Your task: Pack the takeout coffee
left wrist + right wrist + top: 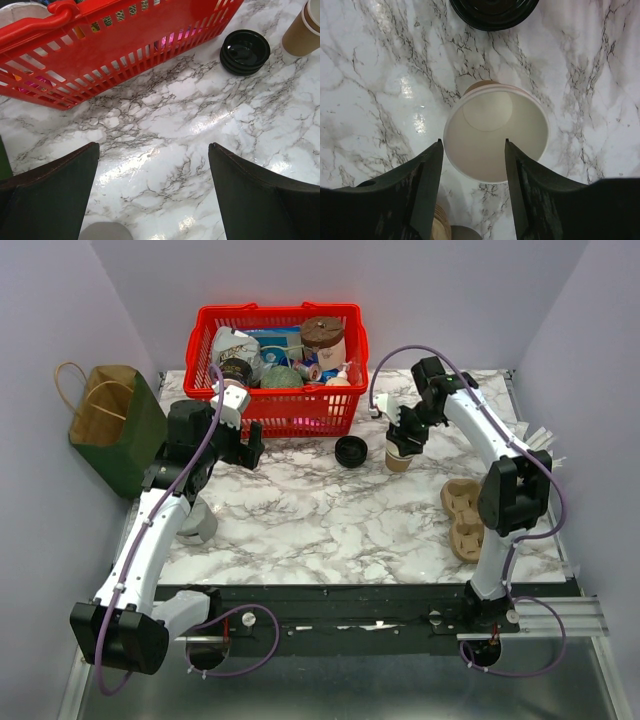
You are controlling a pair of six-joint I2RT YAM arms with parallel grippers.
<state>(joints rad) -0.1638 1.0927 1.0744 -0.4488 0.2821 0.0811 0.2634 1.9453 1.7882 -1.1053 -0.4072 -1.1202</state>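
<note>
The takeout coffee (399, 460) is a tan paper cup, open-topped and white inside, standing upright on the marble right of centre. It shows at the top right of the left wrist view as the cup (304, 30), and from straight above as the cup (495, 135). My right gripper (405, 435) hangs just over it, open, its tips (473, 142) above the near part of the rim; the frames do not show contact with the cup. My left gripper (248, 448) stands open and empty over bare marble (154, 146) in front of the basket.
A red plastic basket (275, 405) full of goods, with a brown-lidded cup (323, 340) in it, stands at the back. A black lid (351, 451) lies left of the cup. A brown pulp carrier (463, 515) lies at the right, and a paper bag (110, 425) at the far left.
</note>
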